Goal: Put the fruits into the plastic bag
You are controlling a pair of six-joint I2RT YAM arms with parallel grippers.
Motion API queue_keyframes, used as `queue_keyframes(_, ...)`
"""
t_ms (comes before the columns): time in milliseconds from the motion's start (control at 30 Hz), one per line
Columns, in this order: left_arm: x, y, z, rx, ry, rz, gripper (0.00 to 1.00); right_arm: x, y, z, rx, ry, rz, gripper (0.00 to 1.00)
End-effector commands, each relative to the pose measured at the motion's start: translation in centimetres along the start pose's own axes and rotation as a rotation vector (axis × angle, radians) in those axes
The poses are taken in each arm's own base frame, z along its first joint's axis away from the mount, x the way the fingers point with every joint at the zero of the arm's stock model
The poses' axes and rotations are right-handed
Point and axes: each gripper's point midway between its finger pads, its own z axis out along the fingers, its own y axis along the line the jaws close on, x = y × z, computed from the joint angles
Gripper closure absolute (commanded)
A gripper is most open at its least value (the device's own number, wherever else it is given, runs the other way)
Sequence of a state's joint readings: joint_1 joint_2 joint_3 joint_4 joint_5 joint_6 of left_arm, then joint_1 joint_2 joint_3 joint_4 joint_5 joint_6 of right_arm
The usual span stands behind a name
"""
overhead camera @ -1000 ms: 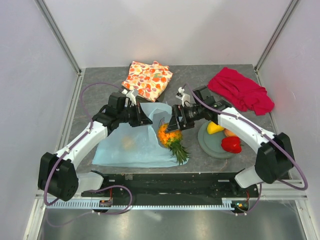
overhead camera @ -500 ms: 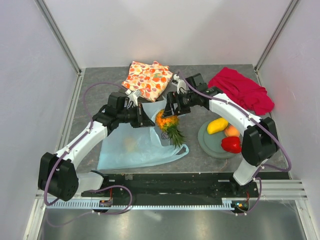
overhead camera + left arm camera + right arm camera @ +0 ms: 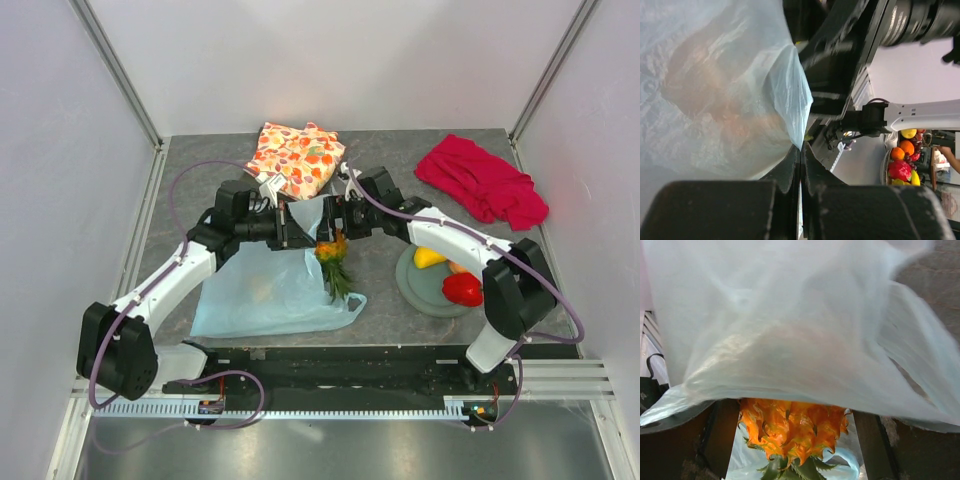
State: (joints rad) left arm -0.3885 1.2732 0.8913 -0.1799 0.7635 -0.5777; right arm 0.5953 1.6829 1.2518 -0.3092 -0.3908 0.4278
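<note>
- Both end effectors are engaged: the left end effector (image 3: 801, 165) is clamped shut on a fold of the plastic bag (image 3: 262, 300), and the bag's mouth edge is held up off the tabletop (image 3: 200, 170).
- The right end effector (image 3: 792, 437) is spread wide around the pineapple (image 3: 791, 427). The fruit is gripped by its orange body, with the leaves hanging below.
- Within the last second the pineapple has been carried from beside the bag's near right edge, away and leftward, to the raised mouth. In the right wrist view the film is now draped just above the fruit.
- The bag has been drawn upward meanwhile, and one loop handle (image 3: 352, 301) has been left lying on the tabletop.
- The pineapple is judged to be at the opening but not yet inside, so pushing it in and releasing it is judged to be what remains for this fruit.
- A pale yellowish shape (image 3: 260, 290) is seen through the film and is probably a fruit already bagged.
- A yellow mango piece (image 3: 430, 257) and the red pepper-like piece (image 3: 463, 288) are still to be taken from the plate (image 3: 420, 292).
</note>
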Motion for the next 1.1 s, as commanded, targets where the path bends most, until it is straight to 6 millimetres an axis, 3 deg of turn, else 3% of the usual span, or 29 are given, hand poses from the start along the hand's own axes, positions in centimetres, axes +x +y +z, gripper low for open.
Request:
queue_keyframes(0, -1.5, -2.0, 0.2, 0.083, -0.024, 0.019, 0.98, -4.1, 2.9, -1.1, -0.044, -0.216, 0.033, 1.0)
queue_keyframes(333, -0.2, -1.3, 0.4, 0.08, 0.006, -0.021, 0.98, -9.0, 2.3, -3.5, 0.081, -0.412, 0.093, 1.0)
queue_keyframes(500, 0.2, -0.9, 0.4, 0.068, 0.015, -0.029, 0.98, -10.2, 2.1, -3.3, 0.098, -0.425, 0.087, 1.0)
queue_keyframes(667, 0.7, 0.5, 0.0, -0.022, 0.017, -0.04, 0.98, -12.0, 0.8, -4.9, 0.111, -0.447, 0.118, 1.0)
queue_keyframes(800, 0.8, 1.0, -0.1, -0.048, 0.008, -0.036, 0.98, -12.4, -0.6, -6.2, 0.103, -0.444, 0.201, 1.0)
queue_keyframes(1067, 0.3, 0.7, 0.0, -0.043, 0.003, -0.027, 0.98, -11.4, 0.4, -5.1, 0.023, -0.391, 0.289, 1.0)
